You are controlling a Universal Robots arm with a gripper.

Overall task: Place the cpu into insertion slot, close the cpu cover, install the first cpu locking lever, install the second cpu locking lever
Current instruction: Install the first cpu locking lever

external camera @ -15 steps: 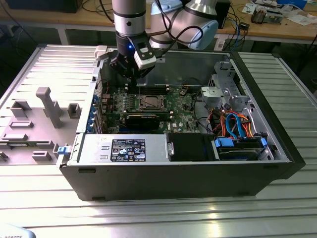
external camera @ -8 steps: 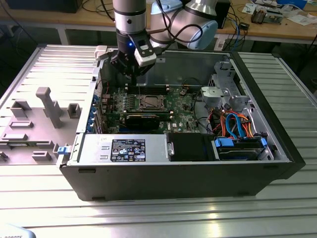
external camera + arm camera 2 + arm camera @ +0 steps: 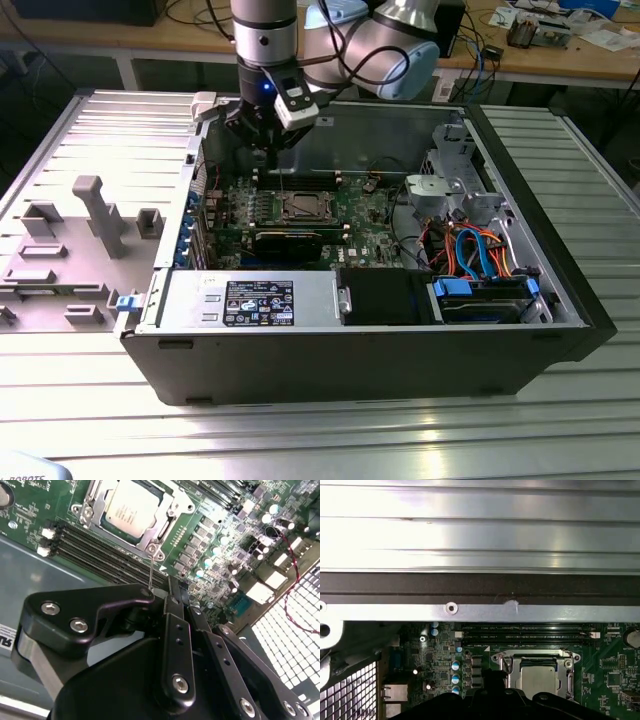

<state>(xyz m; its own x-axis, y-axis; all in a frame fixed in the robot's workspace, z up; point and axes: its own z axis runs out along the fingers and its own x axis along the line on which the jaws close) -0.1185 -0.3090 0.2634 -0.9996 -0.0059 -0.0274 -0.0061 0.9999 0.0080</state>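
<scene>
Cpu (image 3: pixel 131 509) seated in insertion slot (image 3: pixel 82 511), upper centre of second wrist view, cpu cover (image 3: pixel 167 527) down; hand (image 3: pixel 173 587) narrow, fingers together beside upright locking lever (image 3: pixel 150 570).

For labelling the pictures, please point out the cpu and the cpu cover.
cpu (image 3: pixel 131 507): second wrist view, middle of silver top.
cpu cover (image 3: pixel 95 501): second wrist view, frame bar beside the chip.

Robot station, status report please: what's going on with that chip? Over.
Status: gripper shut, above motherboard. The cpu seated, cpu cover down around it. Thin locking lever upright by gripper; hold unclear.
</scene>
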